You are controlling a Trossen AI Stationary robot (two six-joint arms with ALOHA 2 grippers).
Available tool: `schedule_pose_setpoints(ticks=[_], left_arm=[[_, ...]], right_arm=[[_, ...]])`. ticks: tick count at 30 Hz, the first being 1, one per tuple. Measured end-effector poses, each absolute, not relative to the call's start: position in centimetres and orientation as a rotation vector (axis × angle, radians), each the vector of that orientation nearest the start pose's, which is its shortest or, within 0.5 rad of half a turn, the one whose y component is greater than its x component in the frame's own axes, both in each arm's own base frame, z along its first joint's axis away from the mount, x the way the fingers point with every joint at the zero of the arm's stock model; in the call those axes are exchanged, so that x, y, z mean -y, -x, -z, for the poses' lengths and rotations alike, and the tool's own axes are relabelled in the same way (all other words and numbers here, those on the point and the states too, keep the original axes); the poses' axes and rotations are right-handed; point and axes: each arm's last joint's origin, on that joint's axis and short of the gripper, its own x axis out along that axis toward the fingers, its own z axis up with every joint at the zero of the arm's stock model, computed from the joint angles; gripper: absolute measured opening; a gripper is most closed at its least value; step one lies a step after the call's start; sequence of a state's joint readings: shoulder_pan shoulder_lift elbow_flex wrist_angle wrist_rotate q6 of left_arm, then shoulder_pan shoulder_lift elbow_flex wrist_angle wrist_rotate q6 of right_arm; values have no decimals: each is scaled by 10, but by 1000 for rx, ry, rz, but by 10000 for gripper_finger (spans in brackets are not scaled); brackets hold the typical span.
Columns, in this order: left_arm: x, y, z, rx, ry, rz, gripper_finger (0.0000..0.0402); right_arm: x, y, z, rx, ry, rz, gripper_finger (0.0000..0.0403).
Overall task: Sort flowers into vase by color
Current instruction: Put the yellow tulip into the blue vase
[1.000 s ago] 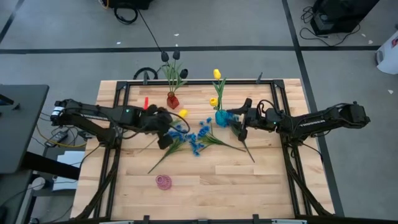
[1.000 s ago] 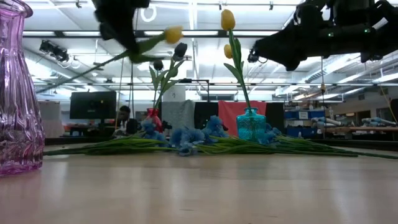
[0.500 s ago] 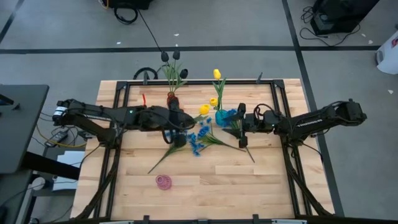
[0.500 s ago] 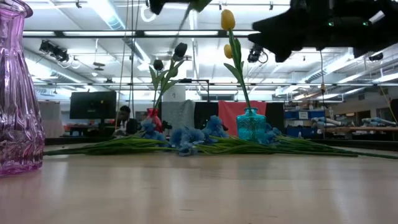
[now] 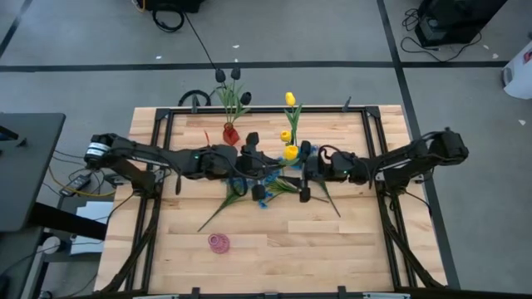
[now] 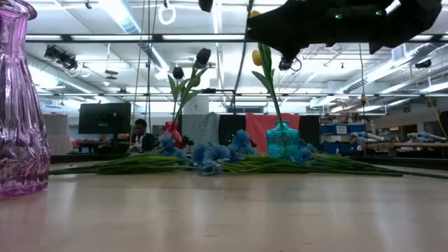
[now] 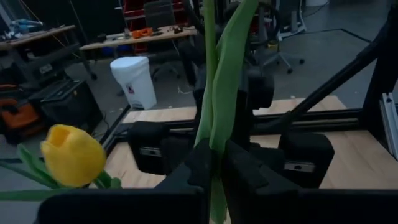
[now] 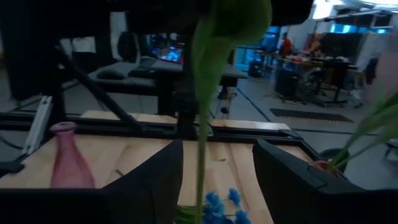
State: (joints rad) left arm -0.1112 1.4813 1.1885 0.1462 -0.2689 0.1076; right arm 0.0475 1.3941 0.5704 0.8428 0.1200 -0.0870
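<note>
Gripped by its green stem between the closed fingers of the left gripper (image 5: pixel 252 153), a yellow tulip (image 5: pixel 290 152) is held just beside the blue vase (image 6: pixel 283 141), on the side toward the red vase (image 5: pixel 230 133). One second ago this blossom was seen just below the red vase; it has since been carried across to the blue vase. In the left wrist view the stem (image 7: pixel 213 99) and a leaf are seen clamped upright between the fingers (image 7: pixel 198 163), and a yellow tulip head (image 7: pixel 73 155) shows at one side. The right gripper (image 5: pixel 302 173) has been moved from the far side of the blue vase to a place directly over it, facing the left gripper; its fingers (image 8: pixel 152 180) are spread wide, with the held stem passing between them untouched.

Two more yellow tulips (image 5: pixel 289 100) are already stood in the blue vase. Dark tulips (image 5: pixel 227 75) are stood in the red vase. Blue blossom bunches (image 6: pixel 210 152) are left lying on the wooden table (image 5: pixel 349 241) in front of the blue vase, and a pink vase (image 5: pixel 219 242) is stood well apart from it, toward the table's near edge. No readable writing or brand is shown on any object.
</note>
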Motion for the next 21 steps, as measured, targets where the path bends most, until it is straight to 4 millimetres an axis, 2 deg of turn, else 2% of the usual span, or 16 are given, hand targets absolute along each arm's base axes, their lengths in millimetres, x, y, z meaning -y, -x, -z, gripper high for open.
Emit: schedule_pose_setpoints(ticks=[7,15,19,21], left_arm=[[32,-350,-332,-144,-131,-140,33],[32,-349,-331,-158,-129,-140,34],[31,-348,-331,-171,-95,-151,58],[31,-347,-332,-173,-85,-160,83]], right_arm=[[-11,-284,-231,28,73,85,153],[-12,-283,-233,49,58,81,61],[-12,-283,-232,43,59,78,17],[-12,-283,-232,44,58,80,11]])
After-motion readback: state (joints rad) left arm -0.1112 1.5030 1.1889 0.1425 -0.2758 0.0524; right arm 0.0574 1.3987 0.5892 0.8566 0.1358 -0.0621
